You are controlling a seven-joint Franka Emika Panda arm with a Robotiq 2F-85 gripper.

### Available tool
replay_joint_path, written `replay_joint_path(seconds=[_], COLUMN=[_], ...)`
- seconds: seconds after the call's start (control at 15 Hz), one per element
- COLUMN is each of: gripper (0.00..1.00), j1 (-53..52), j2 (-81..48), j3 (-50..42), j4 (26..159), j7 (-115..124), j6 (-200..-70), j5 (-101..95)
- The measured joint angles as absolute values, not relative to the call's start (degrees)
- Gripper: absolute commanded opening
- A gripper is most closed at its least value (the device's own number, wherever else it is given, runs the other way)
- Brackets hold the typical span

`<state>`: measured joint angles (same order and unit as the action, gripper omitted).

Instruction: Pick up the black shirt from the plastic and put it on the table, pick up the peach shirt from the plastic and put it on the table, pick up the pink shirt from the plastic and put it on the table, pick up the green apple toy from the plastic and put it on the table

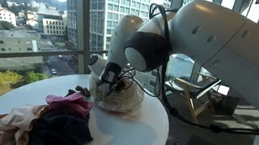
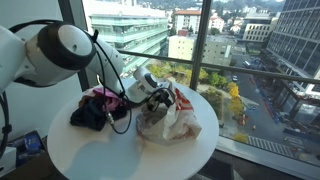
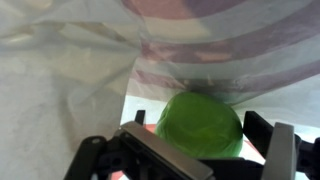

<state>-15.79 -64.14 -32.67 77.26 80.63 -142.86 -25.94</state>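
White arm [image 2: 60, 45] w/ blk joint [image 1: 145, 49]

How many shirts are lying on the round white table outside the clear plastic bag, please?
3, heaped together: the black shirt, the peach shirt beside it, and the pink shirt nearest the plastic bag; the heap may hide more.

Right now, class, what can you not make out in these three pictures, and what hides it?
- Green apple toy: wrist view only; in both exterior views the plastic covers it.
- Hand: fingertips sunk in the plastic; wrist view shows them wide open, with the toy between them.
- Shirt heap: cut off by the bottom edge in an exterior view; single shirts hard to separate.
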Motion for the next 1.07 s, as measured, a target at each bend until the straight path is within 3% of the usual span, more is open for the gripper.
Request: replay_joint_path(seconds=[0.07, 0.27, 0.73, 1.07], gripper=[0.74, 0.53, 0.51, 0.51], j1=[-15.8, -15.7, -15.7, -16.6], j2=[-64.6, -65.9, -65.4, -55.0], j3=[-32.8, -33.2, -32.7, -29.3], j4=[76.7, 75.1, 75.7, 85.4], j7=[81.0, 81.6, 79.9, 69.7], j6=[-142.8, -142.7, -142.6, -143.1], j5=[-26.2, -26.4, -26.7, -25.9])
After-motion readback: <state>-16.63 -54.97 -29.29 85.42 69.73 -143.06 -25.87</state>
